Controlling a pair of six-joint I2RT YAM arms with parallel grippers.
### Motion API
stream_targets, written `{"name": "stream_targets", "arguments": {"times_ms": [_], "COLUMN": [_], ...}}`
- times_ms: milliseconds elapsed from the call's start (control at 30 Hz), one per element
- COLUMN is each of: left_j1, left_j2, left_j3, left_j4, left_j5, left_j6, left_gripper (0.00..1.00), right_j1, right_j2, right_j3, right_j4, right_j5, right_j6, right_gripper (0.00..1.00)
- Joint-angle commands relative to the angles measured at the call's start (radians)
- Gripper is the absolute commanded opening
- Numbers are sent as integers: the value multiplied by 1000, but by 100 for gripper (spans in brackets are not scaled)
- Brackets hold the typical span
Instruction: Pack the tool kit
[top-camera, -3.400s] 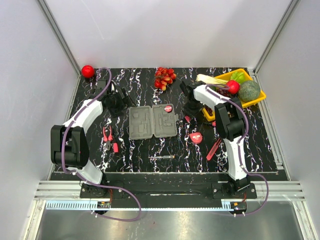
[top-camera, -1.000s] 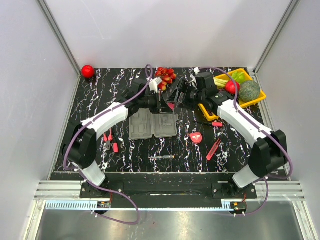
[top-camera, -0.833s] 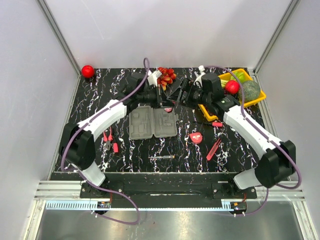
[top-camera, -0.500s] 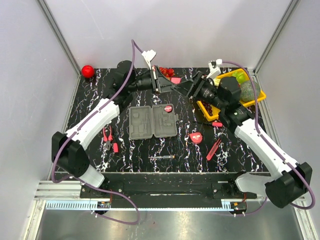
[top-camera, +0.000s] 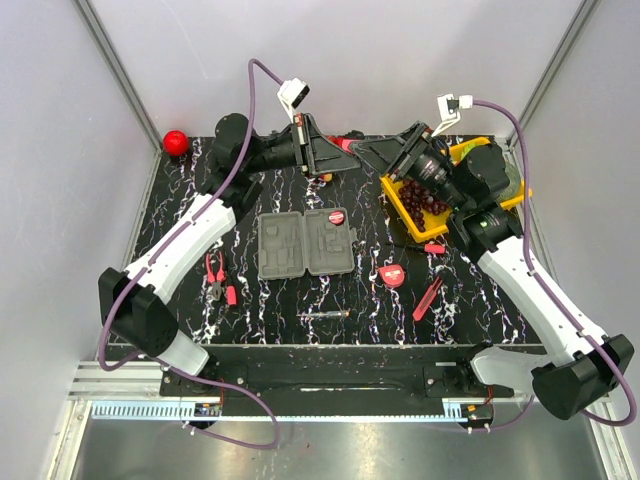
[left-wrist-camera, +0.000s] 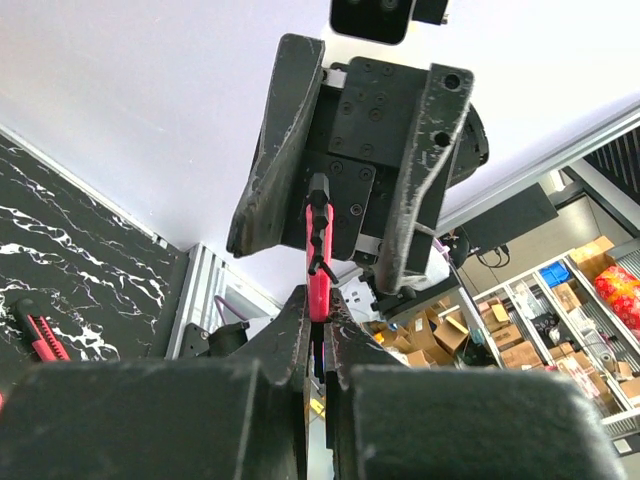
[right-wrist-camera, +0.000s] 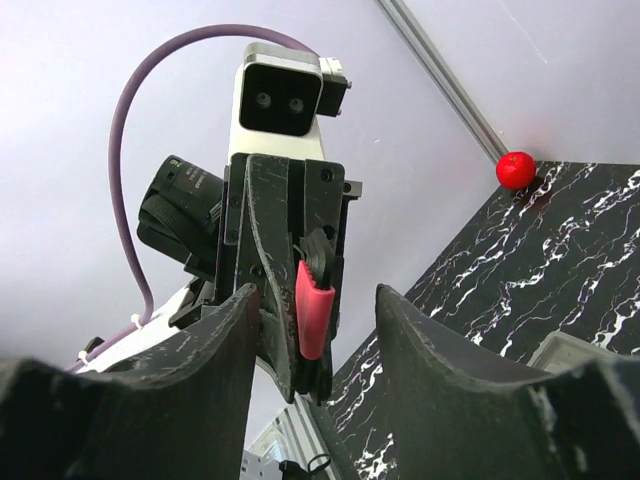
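Note:
The grey tool kit case (top-camera: 283, 245) lies open and flat mid-table, with a small round red piece (top-camera: 337, 216) in its right half. Around it lie the red pliers (top-camera: 215, 277), the tape measure (top-camera: 393, 274), the screwdriver (top-camera: 323, 316) and the knife (top-camera: 428, 297). Both arms are raised high at the back, tip to tip. My left gripper (left-wrist-camera: 318, 305) is shut on a small red tool (left-wrist-camera: 318, 262). My right gripper (right-wrist-camera: 315, 350) faces it, open, its fingers (left-wrist-camera: 285, 150) either side of the tool's (right-wrist-camera: 312, 310) free end without touching.
A yellow tray (top-camera: 405, 222) of fruit sits at the back right under the right arm. A red ball (top-camera: 176, 142) rests in the back left corner. A small red piece (top-camera: 433, 247) lies by the tray. White walls enclose the table's sides and back.
Both arms have lifted from just above the case to high at the back, the left now holding the red tool. The right jaws have widened around its end.

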Motion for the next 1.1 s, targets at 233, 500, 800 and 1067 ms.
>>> {"name": "stream_targets", "arguments": {"times_ms": [233,500,800,1067], "left_j1": [4,4,89,153], "left_j2": [-53,-74,-155,-212], "left_j3": [29,26,-2,-223], "left_j4": [-5,-108,-534,-764], "left_j5": [17,8,-127,-511], "left_j6": [39,128,453,604], "left_gripper": [0,39,99,94], "right_j1": [2,2,-12,-10], "right_j2": [2,2,36,169], "right_j3": [31,11,32,-109], "right_j4": [18,8,-216,-382], "right_j5": [-85,-32,30,-31], "right_j6": [0,17,-20,-51], "right_gripper": [22,6,2,1]}}
